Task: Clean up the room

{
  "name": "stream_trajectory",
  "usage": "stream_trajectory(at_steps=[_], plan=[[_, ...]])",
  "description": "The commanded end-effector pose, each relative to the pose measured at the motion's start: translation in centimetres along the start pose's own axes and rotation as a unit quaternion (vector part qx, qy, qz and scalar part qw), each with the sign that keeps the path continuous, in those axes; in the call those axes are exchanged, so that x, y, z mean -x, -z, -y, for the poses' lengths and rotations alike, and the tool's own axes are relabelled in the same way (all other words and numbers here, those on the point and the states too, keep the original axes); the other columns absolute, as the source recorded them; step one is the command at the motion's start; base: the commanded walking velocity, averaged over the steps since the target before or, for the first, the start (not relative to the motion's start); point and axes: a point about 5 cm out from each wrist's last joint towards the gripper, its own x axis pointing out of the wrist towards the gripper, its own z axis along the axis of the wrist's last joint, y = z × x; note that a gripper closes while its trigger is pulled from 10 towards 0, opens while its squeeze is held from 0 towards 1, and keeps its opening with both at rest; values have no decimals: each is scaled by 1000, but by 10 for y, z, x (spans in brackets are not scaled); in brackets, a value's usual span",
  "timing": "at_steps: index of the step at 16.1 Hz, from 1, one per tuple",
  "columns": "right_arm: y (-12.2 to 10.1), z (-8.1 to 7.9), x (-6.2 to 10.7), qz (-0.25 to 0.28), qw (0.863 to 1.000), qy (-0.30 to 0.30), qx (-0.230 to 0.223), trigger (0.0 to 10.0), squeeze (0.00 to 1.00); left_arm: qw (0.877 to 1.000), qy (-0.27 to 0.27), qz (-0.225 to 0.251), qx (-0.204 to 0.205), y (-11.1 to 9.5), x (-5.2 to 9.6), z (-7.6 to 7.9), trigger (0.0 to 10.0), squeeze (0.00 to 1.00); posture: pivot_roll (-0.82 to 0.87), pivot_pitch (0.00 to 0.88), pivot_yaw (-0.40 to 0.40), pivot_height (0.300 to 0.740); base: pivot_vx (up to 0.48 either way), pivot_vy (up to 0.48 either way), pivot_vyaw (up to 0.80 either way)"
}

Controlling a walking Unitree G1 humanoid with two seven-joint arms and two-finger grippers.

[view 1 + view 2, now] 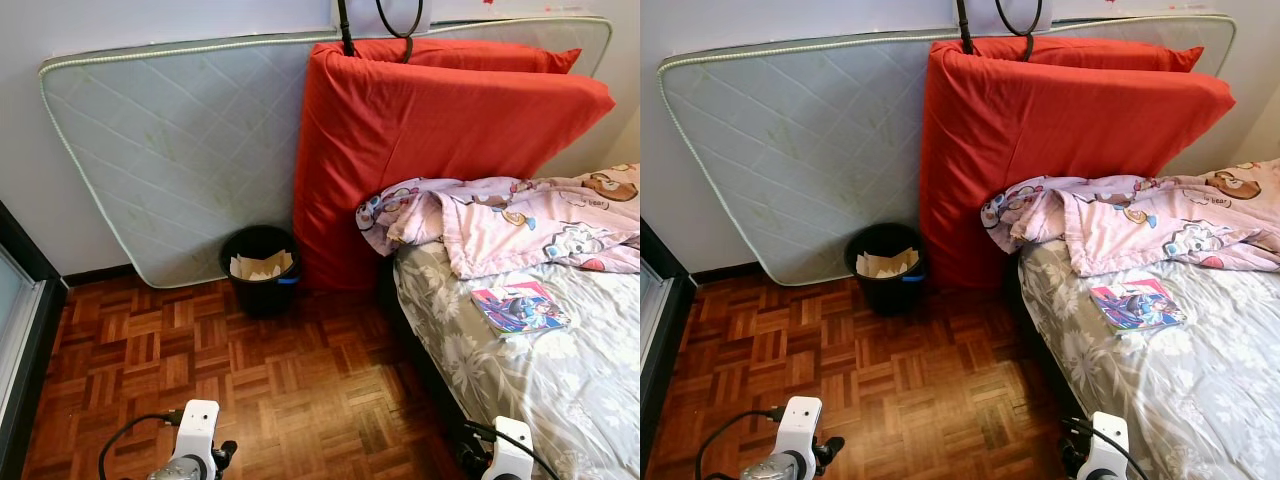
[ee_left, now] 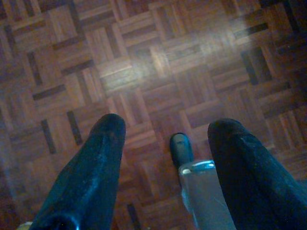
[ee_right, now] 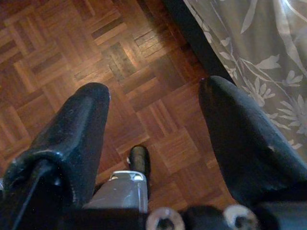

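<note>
A colourful book [image 1: 518, 306] lies flat on the bed's grey floral cover [image 1: 570, 400]. Above it a crumpled pink cartoon blanket [image 1: 500, 225] is bunched at the head of the bed. A black bin [image 1: 260, 268] holding paper scraps stands on the floor against the wall. My left gripper [image 2: 168, 123] hangs open over bare parquet with nothing between its fingers. My right gripper [image 3: 154, 86] is open too, empty, high over the floor just beside the bed's edge [image 3: 201, 43]. Both wrists [image 1: 195, 440] [image 1: 510, 450] show at the bottom of the eye views.
A white quilted mattress [image 1: 170, 170] leans on the wall, with a red-covered mattress [image 1: 430, 130] propped in front of it beside the bed. Parquet floor [image 1: 250, 380] stretches between me and the bin. A dark frame with glass [image 1: 20, 330] runs along the left.
</note>
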Motion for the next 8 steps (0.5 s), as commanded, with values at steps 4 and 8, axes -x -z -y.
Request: stream_trajectory(at_steps=[4,8], plan=[[3,1,1,-6,1000,1,-7,10000,0,1000,4,-15,6,4,0,0,10000,0,21,0,-23,740,0,0,0],[3,2,1,-5,1000,4,-10,10000,0,1000,12,-16,9,4,0,1,10000,0,23,0,-22,740,0,0,0]])
